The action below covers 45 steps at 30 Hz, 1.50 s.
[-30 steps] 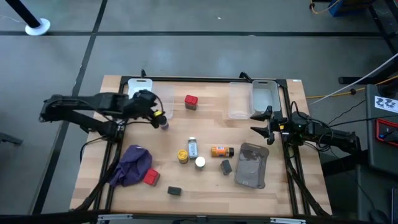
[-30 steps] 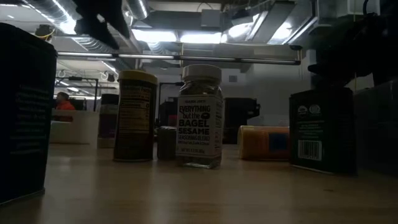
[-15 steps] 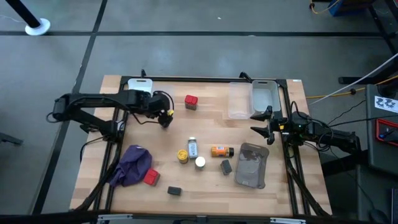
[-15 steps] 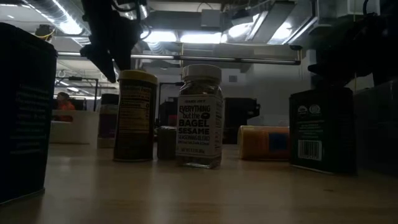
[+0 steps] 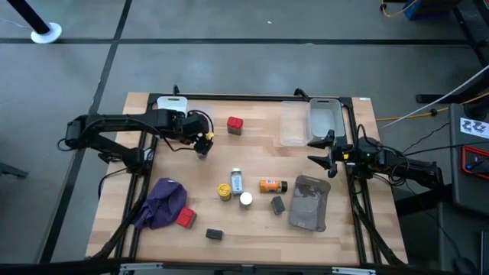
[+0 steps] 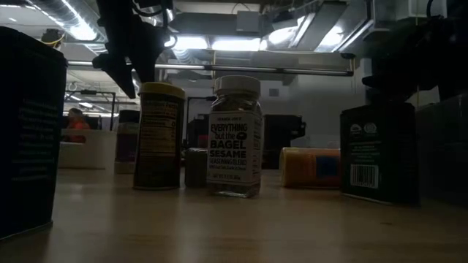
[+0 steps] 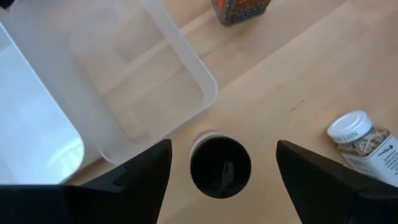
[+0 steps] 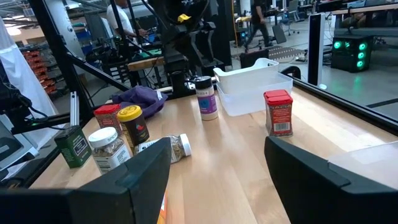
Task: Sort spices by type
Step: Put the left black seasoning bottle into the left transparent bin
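The left gripper (image 5: pixel 202 144) hangs with fingers spread wide, while the right gripper (image 5: pixel 318 150) waits with fingers apart.

From above, you can just partly see the dark jar (image 7: pixel 220 167) beneath the left gripper (image 5: pixel 202 144); the left wrist view shows it, top-on, its label unseen. Beside that jar, the clear bin (image 7: pixel 124 81) is cut off by the frame edge, as is the white-capped bottle (image 7: pixel 367 144). In the low view, the dark block (image 6: pixel 25 131) left of the bagel seasoning jar (image 6: pixel 235 135) runs out of frame, and the print on the yellow-lidded jar (image 6: pixel 159 135) is too dim for you to read.
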Each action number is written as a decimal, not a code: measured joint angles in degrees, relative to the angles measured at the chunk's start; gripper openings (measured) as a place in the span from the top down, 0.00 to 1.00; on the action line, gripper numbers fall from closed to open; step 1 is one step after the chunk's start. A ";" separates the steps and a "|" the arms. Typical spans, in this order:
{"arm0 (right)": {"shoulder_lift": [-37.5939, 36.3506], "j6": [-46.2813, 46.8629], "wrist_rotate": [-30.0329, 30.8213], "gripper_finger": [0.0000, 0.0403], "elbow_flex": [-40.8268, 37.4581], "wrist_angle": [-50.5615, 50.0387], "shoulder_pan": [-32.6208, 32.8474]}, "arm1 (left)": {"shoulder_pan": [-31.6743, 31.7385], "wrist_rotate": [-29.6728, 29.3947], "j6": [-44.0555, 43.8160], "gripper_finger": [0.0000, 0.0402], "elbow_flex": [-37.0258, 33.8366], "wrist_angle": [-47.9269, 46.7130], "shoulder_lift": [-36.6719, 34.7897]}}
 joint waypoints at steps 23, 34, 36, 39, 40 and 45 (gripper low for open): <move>0.00 -0.01 -0.17 0.36 0.02 -0.03 0.02 | -3.35 2.63 -1.51 0.31 -0.04 -1.47 3.86; 0.00 0.00 -0.20 0.36 0.04 -0.05 0.02 | -3.36 1.93 -1.43 0.31 0.17 -1.45 8.46; 0.00 0.01 -0.20 0.36 0.04 -0.05 0.02 | -3.30 1.93 -1.43 0.31 0.17 -1.47 8.59; -0.02 -0.01 -0.20 0.36 0.04 -0.05 0.02 | -3.32 1.98 -1.59 0.31 0.17 -1.45 8.59; -0.01 -0.01 -0.20 0.36 0.04 -0.05 0.02 | -3.32 2.06 -1.65 0.31 0.15 -1.43 8.52; 0.00 -0.01 -0.20 0.36 0.04 -0.05 0.02 | -3.30 2.60 -1.73 0.31 0.01 -1.23 7.62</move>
